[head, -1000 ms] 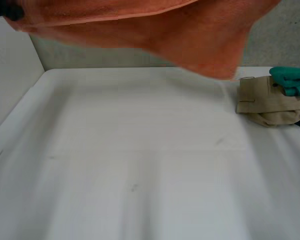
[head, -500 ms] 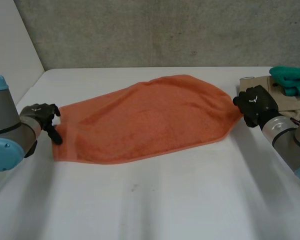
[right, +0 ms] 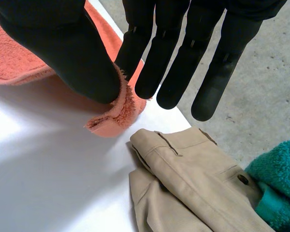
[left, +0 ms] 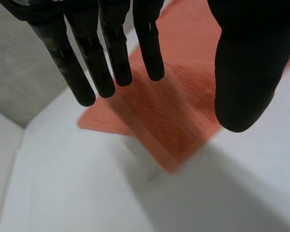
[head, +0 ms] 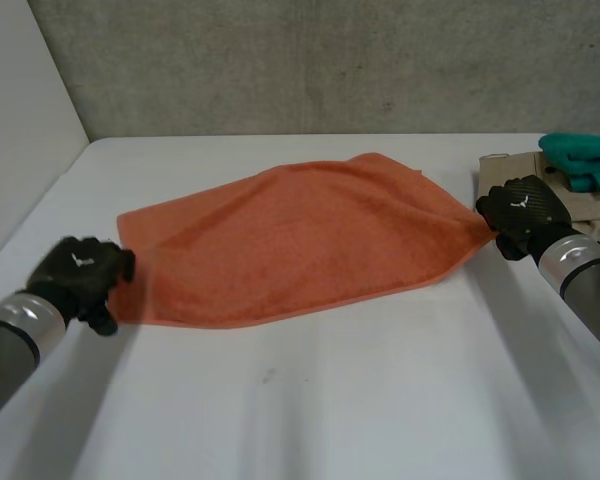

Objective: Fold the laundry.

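Note:
An orange towel [head: 300, 240] lies spread across the far half of the white table [head: 310, 400]. My left hand [head: 80, 280] sits just off the towel's near left corner, touching or nearly touching its edge. In the left wrist view this hand [left: 111, 53] has straight fingers and the thumb held apart, with the towel [left: 169, 111] below and nothing between them. My right hand [head: 520, 212] is at the towel's right corner. In the right wrist view its thumb [right: 63, 48] and a finger pinch that corner [right: 118, 113], lifted slightly off the table.
Folded beige trousers [head: 540, 205] [right: 193, 179] lie just beyond my right hand, with a teal cloth [head: 585, 160] [right: 280, 179] on top. A white side wall [head: 20, 150] borders the table's left; a grey wall runs along the back.
The towel, held high a second ago, has come down flat on the table. My left hand has let go of its corner and drawn back toward the near side. The right hand keeps its pinch.

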